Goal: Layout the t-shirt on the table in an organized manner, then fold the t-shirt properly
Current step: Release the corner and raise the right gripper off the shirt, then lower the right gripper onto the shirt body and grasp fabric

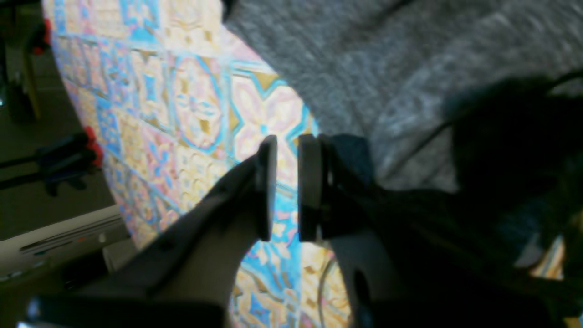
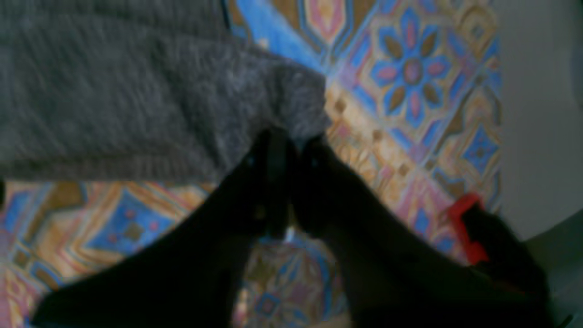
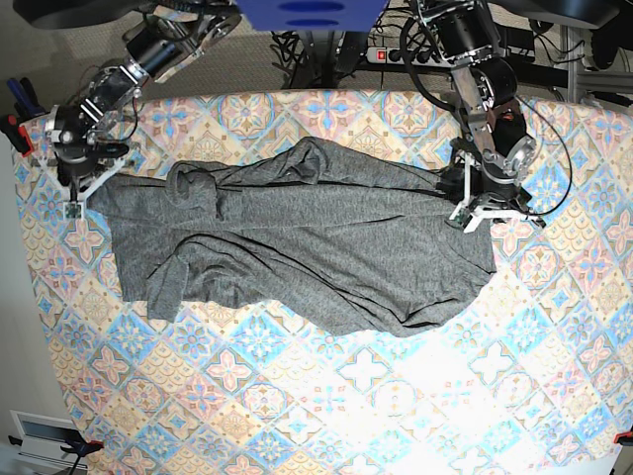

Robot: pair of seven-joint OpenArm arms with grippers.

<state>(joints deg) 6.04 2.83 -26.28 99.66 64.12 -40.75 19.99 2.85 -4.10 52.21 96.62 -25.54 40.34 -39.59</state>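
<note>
Shirt (image 3: 297,237) lies spread wide across the table (image 3: 326,396), upper-middle area, long axis running left-right in the base view. Not flat: big folds and ridges run across the body, a bunched knot of fabric near the upper left, a sleeve flap hanging off the lower-left corner, lower edge wavy and curling under.

Left gripper (image 1: 287,187) sits at the shirt's edge on the base view's right side, well above the cloth. In the left wrist view its jaws stand slightly apart, a narrow gap with only tile pattern showing between them, nothing pinched. Shirt fabric lies just beside the outer finger, toward the top right of that view; a dark blurred mass fills the right side there, can't tell what it is.

Right gripper (image 2: 291,150) is at the shirt's opposite corner, base view's upper left, near the table edge. In the right wrist view the fingertips sit right at a raised corner of grey fabric, a thin slit between the jaws. View is blurred, so can't tell whether the fabric is pinched or just touching the tips.

Red-handled clamps on the table edge: one (image 2: 464,228) shows in the right wrist view, more (image 1: 93,146) in the left wrist view
</note>
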